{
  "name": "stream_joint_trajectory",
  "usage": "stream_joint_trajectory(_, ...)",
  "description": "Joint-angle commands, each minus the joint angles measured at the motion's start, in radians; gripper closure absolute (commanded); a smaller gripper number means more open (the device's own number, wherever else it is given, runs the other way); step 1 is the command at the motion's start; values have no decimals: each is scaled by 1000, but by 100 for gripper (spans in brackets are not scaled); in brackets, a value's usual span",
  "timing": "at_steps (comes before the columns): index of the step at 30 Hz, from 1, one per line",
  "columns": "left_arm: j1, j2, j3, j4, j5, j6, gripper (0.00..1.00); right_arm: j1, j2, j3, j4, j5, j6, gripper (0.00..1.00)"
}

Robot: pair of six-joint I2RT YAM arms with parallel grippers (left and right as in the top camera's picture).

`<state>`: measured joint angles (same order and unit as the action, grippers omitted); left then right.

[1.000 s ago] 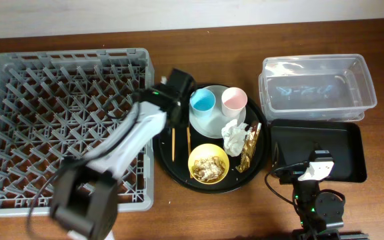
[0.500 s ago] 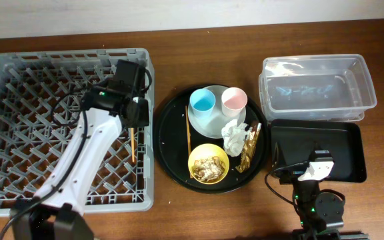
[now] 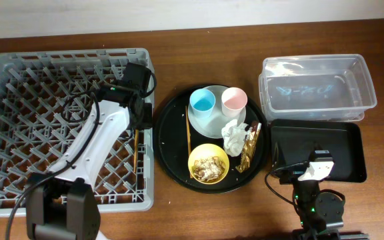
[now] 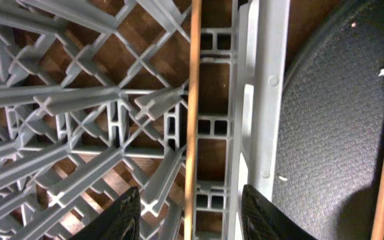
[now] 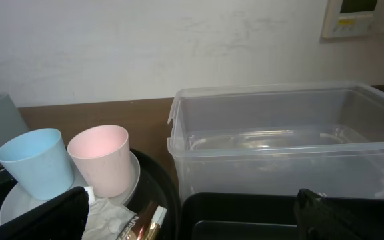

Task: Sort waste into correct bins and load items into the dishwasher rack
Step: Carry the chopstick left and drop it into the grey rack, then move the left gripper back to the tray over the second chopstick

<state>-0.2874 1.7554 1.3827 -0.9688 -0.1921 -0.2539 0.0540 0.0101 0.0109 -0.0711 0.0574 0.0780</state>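
I'm seeing the left gripper [image 4: 191, 207] hanging over the rack's [image 3: 65, 57] right edge, jaws about half open. One chopstick [image 4: 193, 100] is lying on the rack grid between the fingers [image 4: 129, 213], touching neither and running parallel to the rim. The second chopstick [image 3: 187, 133] is lying on the round tray [image 3: 169, 143], just beside the plate [image 3: 212, 121]. The right gripper [image 5: 192, 200] is held raised by the black bin [image 3: 342, 150], jaws wide and gripping nothing. The napkin [image 3: 233, 137], wrapper [image 3: 250, 148] and bowl [image 3: 193, 160] of scraps [image 3: 209, 167] are sitting on the round tray. The blue cup [image 3: 203, 101] and pink cup [image 3: 234, 100] are standing on the plate.
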Motion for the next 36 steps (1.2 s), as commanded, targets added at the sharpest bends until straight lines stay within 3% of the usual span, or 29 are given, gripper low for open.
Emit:
stream_joint_trajectory(1,2,-28,91,-60,54,2,54,5,-4,-5,-7,-2,0,1)
stream_joint_trajectory(7,-57,-132,114,-77,373,-18,64,5,-4,-5,-7,-2,0,1)
stream_joint_trajectory(12,-206,-127,1,23,294,-157,64,5,-4,-5,-7,-2,0,1)
stream_joint_trajectory(15,-266,-127,-52,115,278,-174,64,5,-4,-5,-7,-2,0,1)
stream_joint_trajectory(16,-282,-127,-71,154,278,-174,72,5,-4,-5,-7,-2,0,1)
stream_joint_trajectory(17,-294,-127,-84,171,278,-174,88,5,-4,-5,-7,-2,0,1)
stream_joint_trajectory(20,-302,-127,-88,181,278,-172,87,5,-4,-5,-7,-2,0,1)
stream_joint_trajectory(21,-302,-127,-88,184,277,-172,82,5,-4,-5,-7,-2,0,1)
stream_joint_trajectory(22,-302,-127,-88,186,277,-172,69,5,-4,-5,-7,-2,0,1)
stream_joint_trajectory(23,-302,-127,-88,191,277,-172,68,5,-4,-5,-7,-2,0,1)
stream_joint_trajectory(29,-306,-76,-89,200,269,-174,68,5,-4,-5,-7,-2,0,1)
stream_joint_trajectory(36,-306,6,-89,214,168,-257,69,5,-4,-5,-7,-2,0,1)
